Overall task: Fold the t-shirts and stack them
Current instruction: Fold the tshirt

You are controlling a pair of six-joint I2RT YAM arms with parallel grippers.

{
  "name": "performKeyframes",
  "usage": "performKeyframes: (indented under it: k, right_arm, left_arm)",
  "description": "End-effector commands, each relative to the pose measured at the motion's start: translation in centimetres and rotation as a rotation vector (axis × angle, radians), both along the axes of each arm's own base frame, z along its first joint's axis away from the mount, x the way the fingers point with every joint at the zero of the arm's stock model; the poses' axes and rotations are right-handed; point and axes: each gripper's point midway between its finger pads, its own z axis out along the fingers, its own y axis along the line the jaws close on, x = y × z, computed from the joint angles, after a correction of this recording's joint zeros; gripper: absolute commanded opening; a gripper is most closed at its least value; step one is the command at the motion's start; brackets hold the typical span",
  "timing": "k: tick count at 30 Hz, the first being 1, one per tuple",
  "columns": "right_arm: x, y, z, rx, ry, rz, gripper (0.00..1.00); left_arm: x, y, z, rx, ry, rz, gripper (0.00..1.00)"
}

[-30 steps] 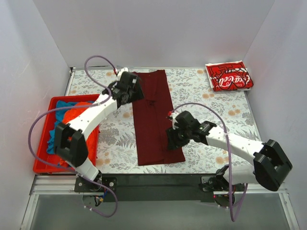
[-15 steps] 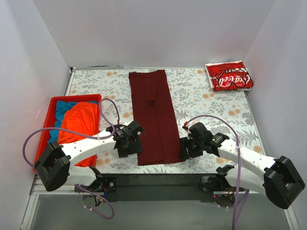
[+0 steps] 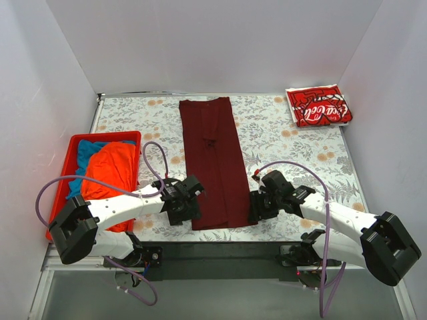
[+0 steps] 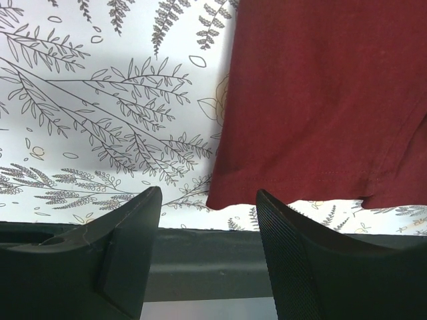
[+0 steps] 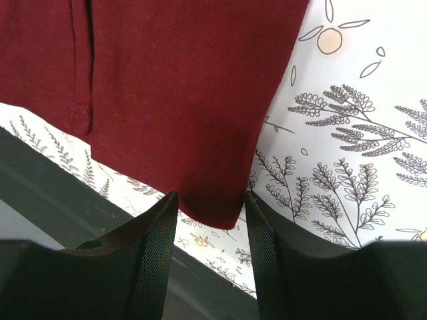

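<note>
Near edge: left gripper (image 4: 207,193) and right gripper (image 5: 211,197) hovering, jaws apart and gripping nothing, each bracketing a hem corner of maroon shirt (image 3: 213,160), likely lining up to pinch and fold hem away. Shirt lying as narrow strip along table (image 3: 293,147). Orange shirt (image 3: 110,167) and blue shirt (image 3: 85,150) waiting in bin (image 3: 100,136), left. Folded Coca-Cola shirt (image 3: 319,107) sitting far right, probably starting stack.

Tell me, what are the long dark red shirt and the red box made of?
The dark red shirt looks like soft knit cloth, matte: it lies flat and limp, with a stitched hem at its near edge. The red box is probably hard plastic, smooth: its rim keeps straight, stiff edges.
</note>
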Motion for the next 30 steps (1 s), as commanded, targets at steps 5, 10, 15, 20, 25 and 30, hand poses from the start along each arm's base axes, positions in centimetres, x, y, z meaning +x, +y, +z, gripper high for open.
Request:
performKeyframes:
  k: [5, 10, 15, 20, 25, 30]
  right_arm:
    - [-0.7, -1.1, -1.3, -0.049, 0.037, -0.015, 0.5]
    - [-0.9, -2.4, -2.0, -0.107, 0.038, -0.039, 0.47]
    - [-1.7, -3.0, -2.8, -0.142, 0.074, -0.017, 0.45]
    - [-2.6, -2.9, -3.2, -0.143, 0.124, 0.01, 0.42]
    - [-3.1, -3.5, -3.4, -0.187, 0.141, 0.005, 0.39]
    - [-3.2, -4.0, -3.4, -0.245, 0.152, -0.001, 0.37]
  left_arm:
    - [-0.4, 0.5, 0.0, 0.005, 0.002, 0.034, 0.57]
    - [-0.8, 0.9, -0.3, 0.015, 0.011, 0.034, 0.57]
    - [-1.0, 0.9, -0.3, 0.016, 0.015, 0.036, 0.57]
    - [-1.1, 0.8, -0.2, 0.025, 0.02, 0.032, 0.57]
    - [-1.3, 0.7, -0.5, 0.035, 0.029, 0.028, 0.57]
    - [-1.3, 0.7, -0.4, 0.044, 0.023, 0.026, 0.57]
